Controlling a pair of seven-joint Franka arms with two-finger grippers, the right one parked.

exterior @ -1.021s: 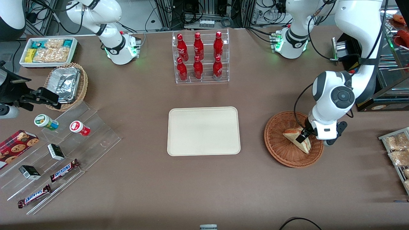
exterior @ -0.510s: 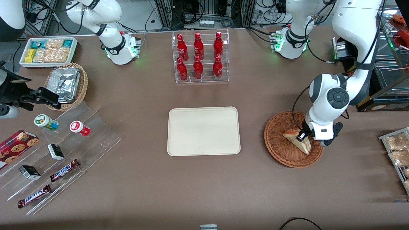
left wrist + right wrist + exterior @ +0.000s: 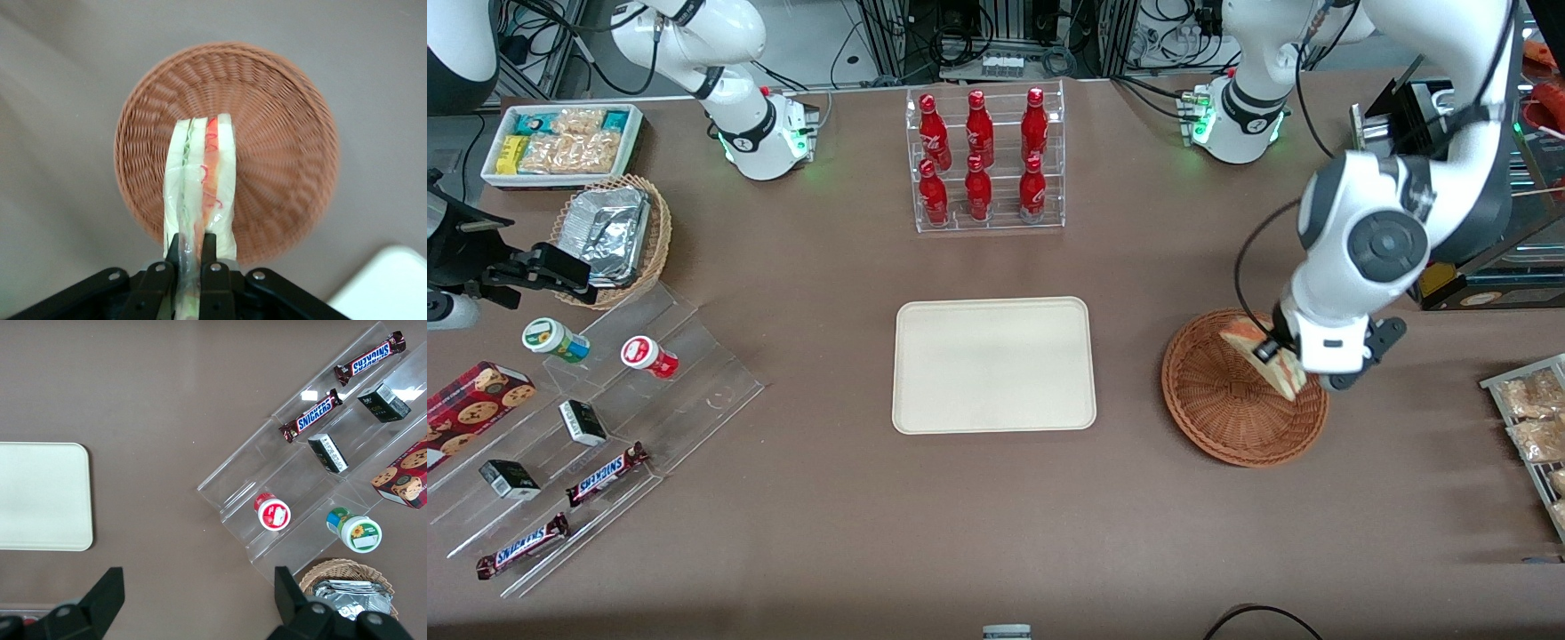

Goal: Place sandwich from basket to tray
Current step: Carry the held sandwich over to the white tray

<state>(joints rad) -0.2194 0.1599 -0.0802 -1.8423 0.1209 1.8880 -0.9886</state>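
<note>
A: Where is the sandwich [image 3: 200, 183] now?

B: Clear of the basket [image 3: 280, 167] floor, hanging above it, wrapped in clear film. The gripper [image 3: 191, 248] has its jaws closed narrowly on one end of the wedge.

A: How will it handle?

B: Light and soft, I'd judge. The bread will squash and the film may slip, so a gentle pinch across the layered slices suits it. The tray [image 3: 994, 364] lies well apart on the bench, toward the parked arm's end.

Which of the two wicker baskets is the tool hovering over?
The reddish-brown basket, now empty. The tool hangs above it, shut on the sandwich. The paler basket holds foil containers.
</note>
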